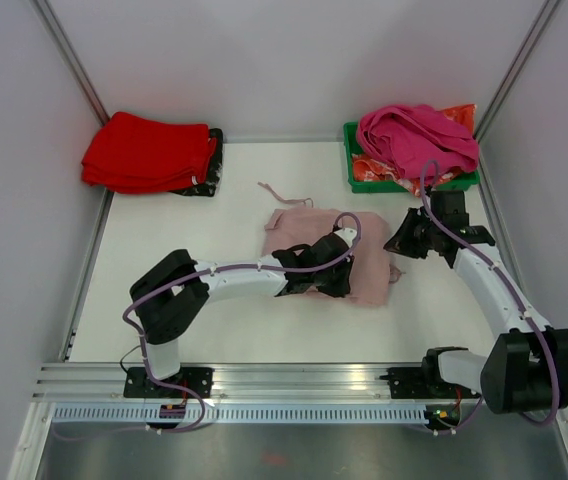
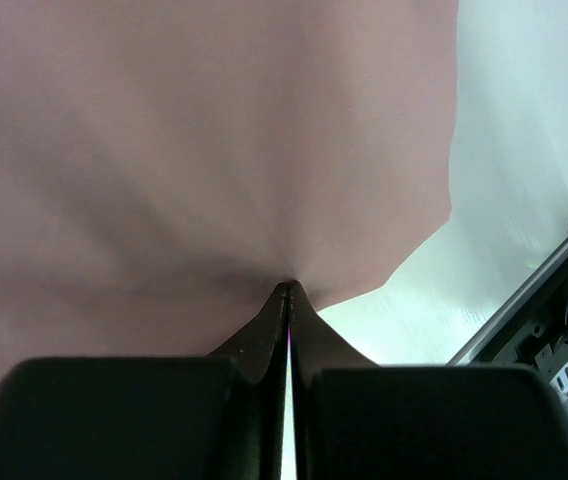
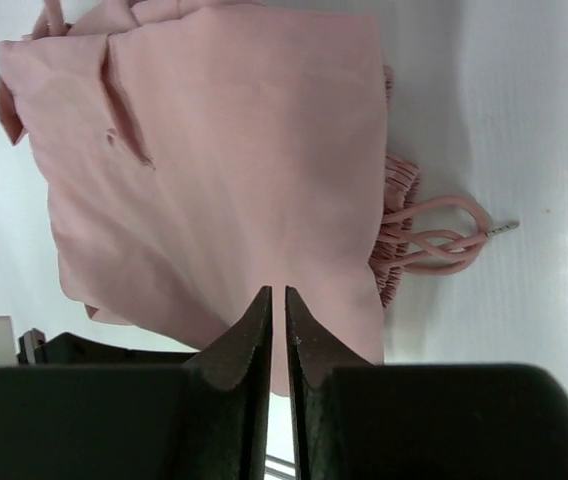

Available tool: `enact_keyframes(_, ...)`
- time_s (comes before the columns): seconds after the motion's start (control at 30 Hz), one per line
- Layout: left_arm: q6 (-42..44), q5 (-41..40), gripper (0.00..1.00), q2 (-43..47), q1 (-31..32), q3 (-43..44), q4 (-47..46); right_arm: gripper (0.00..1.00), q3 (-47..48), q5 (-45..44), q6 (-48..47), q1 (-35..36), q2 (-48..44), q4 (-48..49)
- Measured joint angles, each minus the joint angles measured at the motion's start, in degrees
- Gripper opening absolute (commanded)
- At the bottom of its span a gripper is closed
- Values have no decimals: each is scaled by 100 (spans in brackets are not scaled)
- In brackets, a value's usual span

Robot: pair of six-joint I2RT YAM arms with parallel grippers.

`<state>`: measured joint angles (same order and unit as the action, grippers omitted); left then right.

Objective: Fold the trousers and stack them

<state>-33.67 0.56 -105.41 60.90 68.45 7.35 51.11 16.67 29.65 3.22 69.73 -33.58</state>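
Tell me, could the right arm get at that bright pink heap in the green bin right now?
Probably yes. The right gripper hangs just in front of the green bin, nothing lies between them, and the magenta heap sits uncovered on top.

top: high at 6 o'clock, faces 12, far | left wrist: right on trousers [image 2: 214, 150] | right wrist: near, same trousers

We're looking into a robot lab test cell: a white table [image 1: 164, 310] boxed in by bare white walls [image 1: 294, 60] and metal corner posts [image 1: 72, 55], with a cabled left arm [image 1: 239, 280] and right arm [image 1: 486, 282] bolted to an aluminium rail [image 1: 294, 378].
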Motion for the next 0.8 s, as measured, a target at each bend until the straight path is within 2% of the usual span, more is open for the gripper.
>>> enact_keyframes(0.3, -50, -42, 4, 155, -33, 9, 374, 15, -181, 313, 44, 188, 358, 710)
enact_keyframes(0.43, -81, -70, 5, 826, -192, 7, 680, 12, -424, 293, 37, 208, 772, 994)
enact_keyframes(0.6, -153, -173, 4, 1659, -649, -98, 542, 9, -643, 205, 4, 208, 1132, 1113)
enact_keyframes(0.8, -413, 28, 2, 1281, -955, -573, 48, 11, -435, 138, -63, 249, 1088, 927)
